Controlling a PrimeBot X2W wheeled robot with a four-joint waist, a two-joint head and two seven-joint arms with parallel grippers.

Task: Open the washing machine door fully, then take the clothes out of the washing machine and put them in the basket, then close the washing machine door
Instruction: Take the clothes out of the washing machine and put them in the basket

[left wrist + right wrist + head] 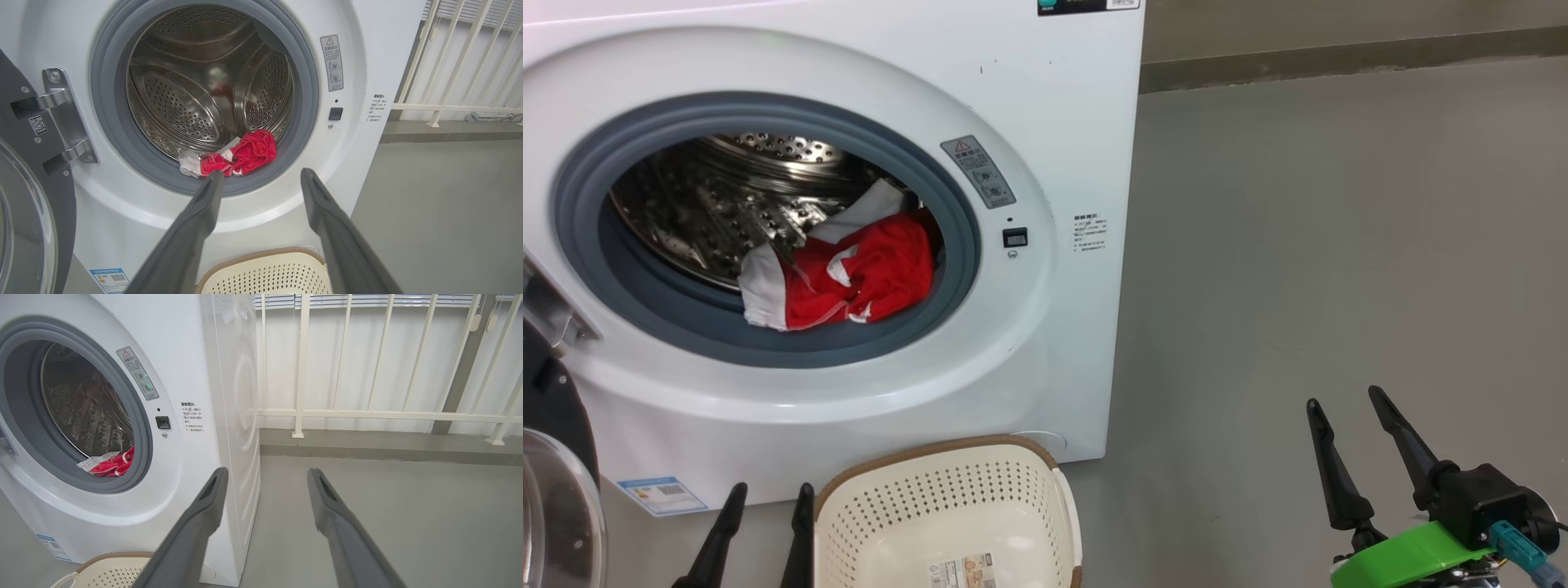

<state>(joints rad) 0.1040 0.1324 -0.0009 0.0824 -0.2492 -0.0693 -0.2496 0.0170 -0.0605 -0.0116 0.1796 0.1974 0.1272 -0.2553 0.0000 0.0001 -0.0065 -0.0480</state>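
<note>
Black-rimmed glass door [12, 122] open, the wide-spread empty left claw [262, 174] must next reach red-and-white fabric garments [245, 153] just ahead.

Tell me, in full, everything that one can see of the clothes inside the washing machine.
The clothes are a crumpled bundle of soft fabric, bright red with white parts and thin white trim. They lie low at the front of the steel drum, toward its right side in the head view. Their lower edge lies at the inner lip of the grey gasket. One white piece sticks up behind the red. Nothing else touches them.
</note>
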